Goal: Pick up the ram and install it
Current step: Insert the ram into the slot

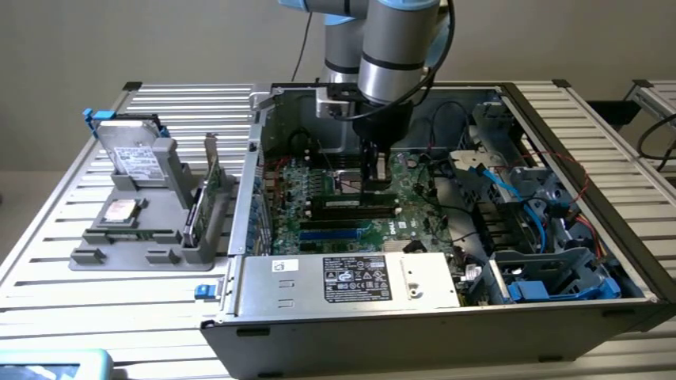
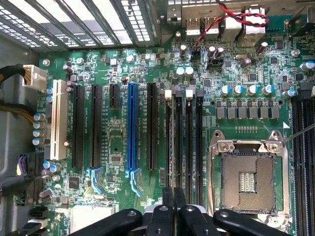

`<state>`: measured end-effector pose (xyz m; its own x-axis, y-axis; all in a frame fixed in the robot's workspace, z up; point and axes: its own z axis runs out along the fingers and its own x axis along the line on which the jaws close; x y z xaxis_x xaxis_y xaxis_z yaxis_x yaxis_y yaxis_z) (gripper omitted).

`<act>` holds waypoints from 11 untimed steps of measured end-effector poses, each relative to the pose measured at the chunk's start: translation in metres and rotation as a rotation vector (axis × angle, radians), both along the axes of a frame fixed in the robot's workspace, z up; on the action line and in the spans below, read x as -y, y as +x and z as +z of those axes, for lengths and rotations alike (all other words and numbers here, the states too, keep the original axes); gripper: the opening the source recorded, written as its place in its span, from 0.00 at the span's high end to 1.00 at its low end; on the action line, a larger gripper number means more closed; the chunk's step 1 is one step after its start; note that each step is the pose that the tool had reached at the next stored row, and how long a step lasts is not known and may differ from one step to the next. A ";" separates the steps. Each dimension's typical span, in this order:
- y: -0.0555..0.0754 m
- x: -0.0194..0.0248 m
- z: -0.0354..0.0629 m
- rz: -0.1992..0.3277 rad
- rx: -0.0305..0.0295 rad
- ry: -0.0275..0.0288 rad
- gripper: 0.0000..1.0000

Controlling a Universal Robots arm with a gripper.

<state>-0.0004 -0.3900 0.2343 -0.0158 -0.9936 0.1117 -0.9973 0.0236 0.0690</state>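
Above motherboard (image 2: 113, 142) memory slots (image 2: 189, 137), gripper (image 2: 173, 196) pressed together just over ram (image 1: 354, 203); uneven push risks tilted, half-seated stick.

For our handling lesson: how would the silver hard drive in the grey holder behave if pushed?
The hard drive looks like a rigid metal block, probably heavy for its size. It stands on edge in the grey holder, so a sideways push might tip it.
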 end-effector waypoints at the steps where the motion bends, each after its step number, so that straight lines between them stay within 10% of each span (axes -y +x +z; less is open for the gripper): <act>1: 0.000 0.0003 -0.0001 0.000 0.0001 0.0007 0.88; 11: 0.000 0.0003 -0.0005 0.009 0.0017 0.0026 0.88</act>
<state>-0.0006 -0.3903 0.2338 -0.0073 -0.9940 0.1091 -0.9976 0.0147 0.0674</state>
